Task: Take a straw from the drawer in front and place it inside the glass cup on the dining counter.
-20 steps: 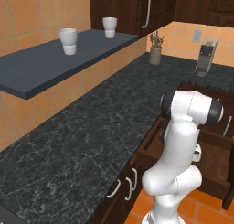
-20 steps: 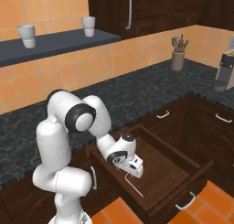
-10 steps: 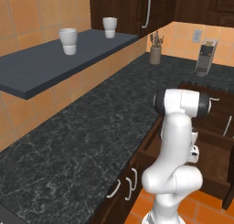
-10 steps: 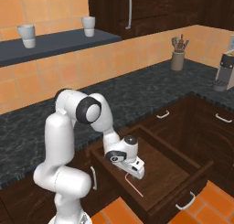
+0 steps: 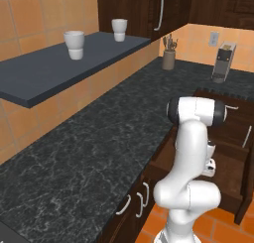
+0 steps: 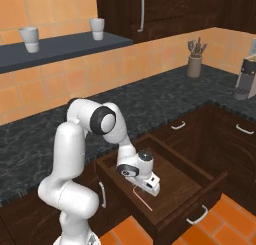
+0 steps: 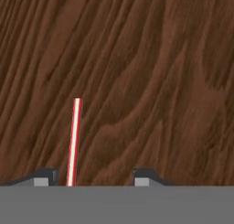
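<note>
Straw [image 7: 74, 141]: thin, bent near one end, red-pink with a pale highlight down its length, laid flat on the plain wood floor of the pulled-out drawer [image 6: 200, 175]. Located just inside the finger at 7 o'clock in the hand view. Gripper [image 7: 91, 176]: lowered over the straw, fingers seen apart, straw not clamped.

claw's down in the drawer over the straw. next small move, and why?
Probably finish closing the claw on the straw. In the hand view the straw lies flat on the drawer floor between the fingertips, close against one and clear of the other, so the jaws are not yet on it. The right base view shows the claw low over the straw, so no more descent looks needed.
</note>
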### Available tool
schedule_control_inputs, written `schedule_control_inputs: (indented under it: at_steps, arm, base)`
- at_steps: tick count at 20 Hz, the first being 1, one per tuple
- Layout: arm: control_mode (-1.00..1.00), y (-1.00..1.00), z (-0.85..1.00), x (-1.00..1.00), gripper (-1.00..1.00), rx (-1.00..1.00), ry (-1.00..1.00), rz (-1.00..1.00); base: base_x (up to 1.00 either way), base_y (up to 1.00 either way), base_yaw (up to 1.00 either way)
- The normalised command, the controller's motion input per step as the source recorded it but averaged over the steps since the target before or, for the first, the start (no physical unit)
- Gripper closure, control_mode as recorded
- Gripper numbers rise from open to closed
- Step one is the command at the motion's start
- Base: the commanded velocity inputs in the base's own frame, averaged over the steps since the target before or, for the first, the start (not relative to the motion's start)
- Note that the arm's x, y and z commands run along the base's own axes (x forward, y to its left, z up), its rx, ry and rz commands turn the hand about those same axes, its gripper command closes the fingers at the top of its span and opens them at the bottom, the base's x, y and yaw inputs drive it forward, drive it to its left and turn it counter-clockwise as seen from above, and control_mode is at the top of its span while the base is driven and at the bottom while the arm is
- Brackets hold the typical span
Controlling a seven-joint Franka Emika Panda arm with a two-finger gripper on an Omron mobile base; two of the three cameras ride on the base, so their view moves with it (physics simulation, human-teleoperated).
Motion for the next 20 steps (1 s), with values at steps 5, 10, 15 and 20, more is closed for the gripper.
schedule_control_inputs:
  at_steps: [5,10,15,20]
  arm:
    - [-1.0,-0.03,-0.22,0.14,-1.0,0.0,0.04,-0.02]
    - [-1.0,-0.14,-0.24,-0.01,-1.0,0.0,0.21,-0.09]
    - [-1.0,-0.08,-0.2,0.0,1.0,0.0,0.16,-0.08]
    - [-1.0,0.0,-0.23,0.0,1.0,0.0,0.02,-0.03]
  base:
    - [0.0,0.0,0.0]
    - [0.0,0.0,0.0]
    - [0.0,0.0,0.0]
    - [0.0,0.0,0.0]
